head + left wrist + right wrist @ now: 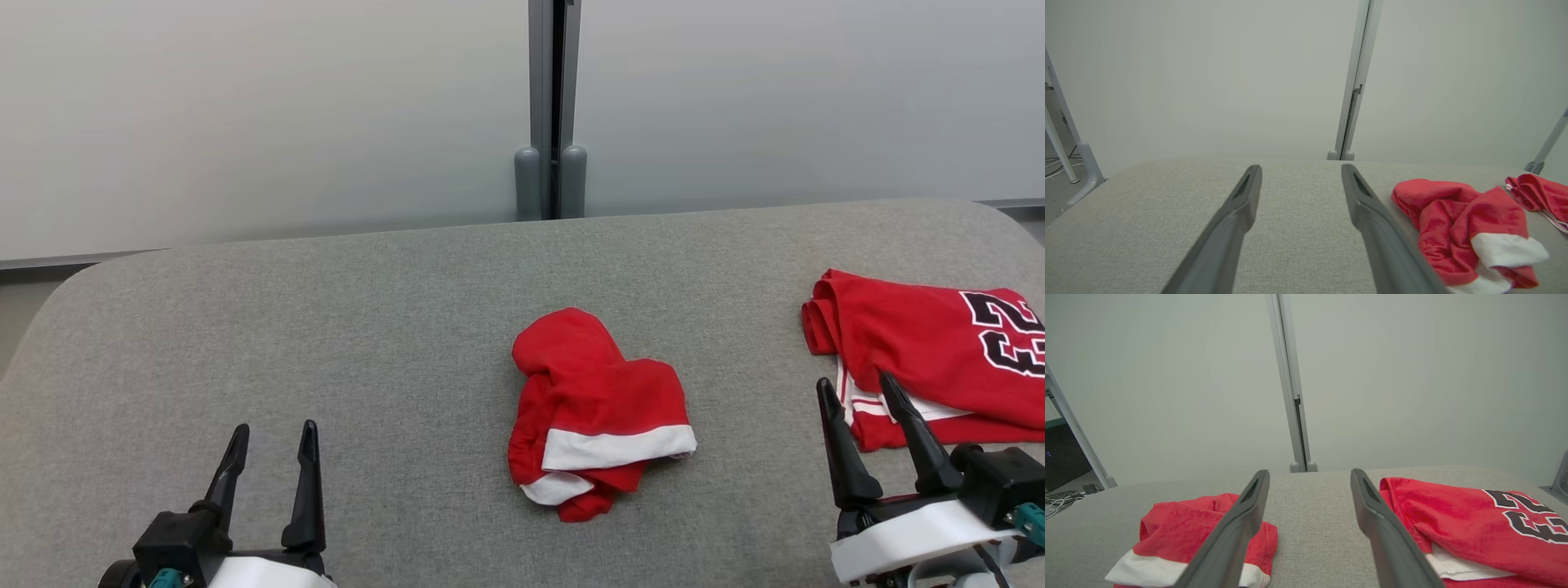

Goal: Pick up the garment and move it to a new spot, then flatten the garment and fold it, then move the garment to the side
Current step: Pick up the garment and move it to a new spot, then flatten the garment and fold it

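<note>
Grey fabric surface bears two red garments before the robot.
A folded red numbered jersey lies at three o'clock; the crumpled red-and-white garment sits at centre, well apart from it. Left claw at seven o'clock and right claw at four o'clock gape wide, holding nothing.

The left claw and the right claw are each built from two long dark fingers, tapered to narrow pointed tips and seated in a blocky black mount. Behind each mount a smooth white housing is fitted, and a small teal connector is set beside it.
</note>
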Controlling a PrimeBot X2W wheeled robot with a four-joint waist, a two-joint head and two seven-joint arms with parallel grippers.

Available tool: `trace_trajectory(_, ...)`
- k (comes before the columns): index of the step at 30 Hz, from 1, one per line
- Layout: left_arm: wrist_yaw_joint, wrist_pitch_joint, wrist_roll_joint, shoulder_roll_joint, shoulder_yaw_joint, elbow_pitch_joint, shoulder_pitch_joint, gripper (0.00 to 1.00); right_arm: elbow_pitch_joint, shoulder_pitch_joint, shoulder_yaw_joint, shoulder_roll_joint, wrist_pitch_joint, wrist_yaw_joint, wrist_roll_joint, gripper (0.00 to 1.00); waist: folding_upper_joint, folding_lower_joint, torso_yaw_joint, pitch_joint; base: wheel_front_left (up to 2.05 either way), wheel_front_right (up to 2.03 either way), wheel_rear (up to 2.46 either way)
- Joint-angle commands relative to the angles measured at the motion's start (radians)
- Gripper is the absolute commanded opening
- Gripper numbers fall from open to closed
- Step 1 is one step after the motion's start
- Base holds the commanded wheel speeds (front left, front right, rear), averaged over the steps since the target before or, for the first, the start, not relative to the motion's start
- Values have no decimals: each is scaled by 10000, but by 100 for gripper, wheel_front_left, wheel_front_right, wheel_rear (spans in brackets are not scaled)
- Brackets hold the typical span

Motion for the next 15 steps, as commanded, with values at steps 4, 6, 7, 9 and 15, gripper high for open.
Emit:
trace_trajectory(4, -40, -62, 85, 26, 66, 2, -83, 100, -16, -27, -38, -16, -38, 5, -33, 100, -1, 0, -34, 18, 0, 0, 0)
trace_trajectory(6, -54, -65, 77, 20, 66, 17, -95, 100, 5, -47, -31, -17, -25, 5, -25, 100, -1, 0, -48, 28, 0, 0, 0)
trace_trajectory(7, -57, -65, 69, 17, 62, 30, -102, 100, 15, -59, -29, -21, -22, 5, -23, 100, -1, 0, -53, 31, 0, 0, 0)
trace_trajectory(9, -64, -60, 43, 0, 56, 42, -123, 100, 31, -70, -28, -35, -22, 5, -17, 100, -1, 0, -60, 30, 0, 0, 0)
trace_trajectory(15, -63, -59, -28, -43, 1, -1, -159, 100, 370, -72, 324, -235, 609, 5, -98, 100, -1, 0, -3, 19, 0, 0, 0)
